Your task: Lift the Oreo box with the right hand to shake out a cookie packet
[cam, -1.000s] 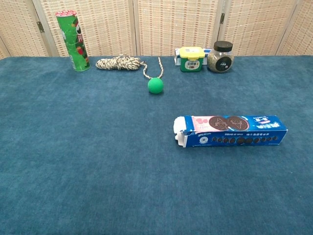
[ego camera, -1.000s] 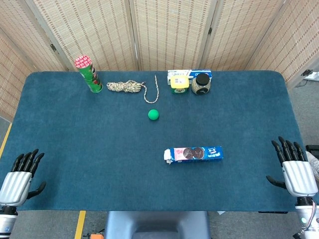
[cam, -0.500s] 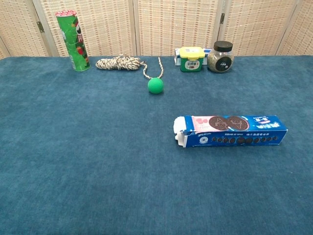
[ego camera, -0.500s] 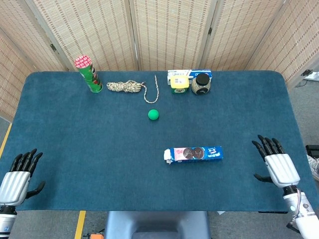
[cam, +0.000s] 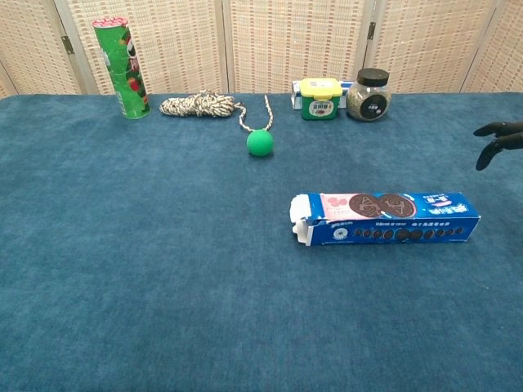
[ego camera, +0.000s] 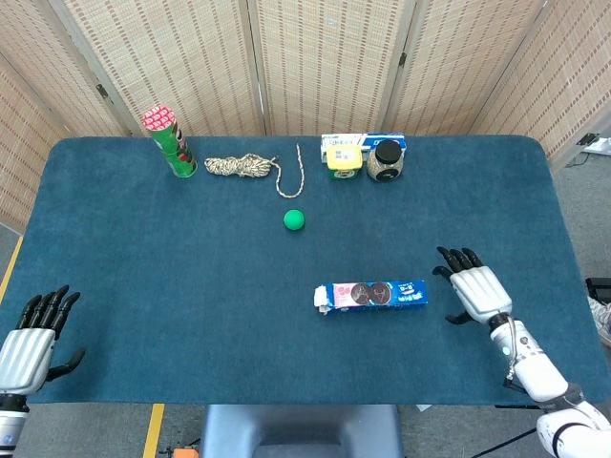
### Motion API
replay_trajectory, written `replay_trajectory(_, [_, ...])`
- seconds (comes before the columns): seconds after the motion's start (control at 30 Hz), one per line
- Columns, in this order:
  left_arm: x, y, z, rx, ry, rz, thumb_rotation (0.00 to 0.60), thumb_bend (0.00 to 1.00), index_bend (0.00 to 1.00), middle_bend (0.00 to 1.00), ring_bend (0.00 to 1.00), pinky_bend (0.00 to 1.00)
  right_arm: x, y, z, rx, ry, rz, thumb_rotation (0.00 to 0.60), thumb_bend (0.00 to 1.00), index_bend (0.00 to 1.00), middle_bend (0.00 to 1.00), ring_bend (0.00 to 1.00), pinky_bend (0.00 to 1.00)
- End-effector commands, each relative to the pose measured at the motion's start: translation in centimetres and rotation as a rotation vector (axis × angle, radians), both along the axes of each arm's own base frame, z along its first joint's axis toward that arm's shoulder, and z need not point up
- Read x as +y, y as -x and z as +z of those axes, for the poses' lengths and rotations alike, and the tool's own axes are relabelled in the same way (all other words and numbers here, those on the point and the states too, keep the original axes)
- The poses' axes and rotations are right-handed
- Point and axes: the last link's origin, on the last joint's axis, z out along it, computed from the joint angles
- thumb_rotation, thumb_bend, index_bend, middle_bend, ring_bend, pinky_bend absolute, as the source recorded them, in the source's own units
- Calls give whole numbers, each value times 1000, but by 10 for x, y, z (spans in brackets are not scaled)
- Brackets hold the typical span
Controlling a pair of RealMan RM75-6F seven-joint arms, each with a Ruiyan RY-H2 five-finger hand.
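The blue Oreo box (ego camera: 371, 294) (cam: 384, 217) lies flat on the blue table, long side left to right, its opened flap end facing left. My right hand (ego camera: 474, 288) hovers just right of the box's closed end, fingers spread, holding nothing; only its dark fingertips (cam: 498, 142) show at the right edge of the chest view. My left hand (ego camera: 31, 341) hovers at the table's near left corner, fingers apart and empty. No cookie packet is visible outside the box.
A green ball (ego camera: 294, 220) sits behind the box. Along the far edge stand a green can (ego camera: 170, 141), a coiled rope (ego camera: 250, 167), a yellow-lidded tub (ego camera: 344, 159) and a black-lidded jar (ego camera: 386, 160).
My right hand has moved left and forward from the table's right edge to just beside the box's right end. The left hand and the box have stayed put.
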Motion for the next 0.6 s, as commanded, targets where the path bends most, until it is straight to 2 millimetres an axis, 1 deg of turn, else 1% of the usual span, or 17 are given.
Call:
replay_trajectory(0.03, [0, 0, 0, -3, 1, -1, 600, 323, 0, 0, 0, 0, -7, -6, -7, -3, -3, 5, 600, 155, 251, 47, 55, 0])
replay_trajectory(0.23, [0, 0, 1, -6, 2, -2, 600, 323, 0, 0, 0, 0, -12, -10, -14, -11, -2, 9, 600, 154, 274, 71, 80, 0])
replay_trajectory(0.37, [-1, -1, 1, -9, 2, -9, 600, 322, 0, 0, 0, 0, -18, -13, -27, -11, -32, 4, 600, 154, 290, 75, 84, 0])
replay_trajectory(0.6, [-1, 0, 2, -11, 3, -10, 600, 324, 0, 0, 0, 0, -21, -13, -35, -4, -45, -7, 600, 154, 334, 80, 89, 0])
